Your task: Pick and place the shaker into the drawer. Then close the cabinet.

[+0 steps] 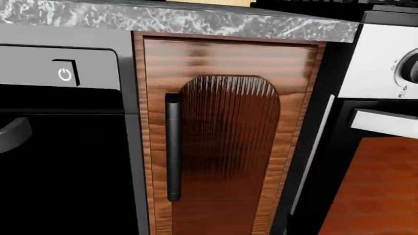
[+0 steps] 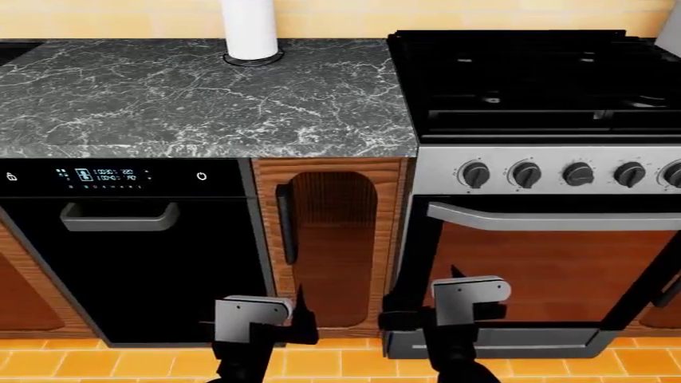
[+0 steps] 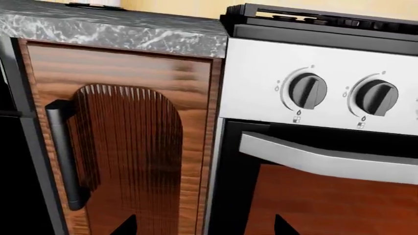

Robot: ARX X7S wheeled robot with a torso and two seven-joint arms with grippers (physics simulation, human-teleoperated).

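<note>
Kitchen run: grey marble counter (image 2: 202, 100), black dishwasher (image 2: 127, 255) at left, narrow wooden door (image 2: 332, 239) with ribbed panel and dark vertical handle (image 2: 285, 223) in the middle, stove (image 2: 543, 159) with knobs at right. White cylinder (image 2: 249, 28) stands at the counter's back edge. I've got both arms low in front of the cabinets: left gripper (image 2: 253, 319) before the dishwasher/door seam, right gripper (image 2: 468, 299) before the oven door (finger state: can't tell on either). Shaker and drawer not visible in any view.
</note>
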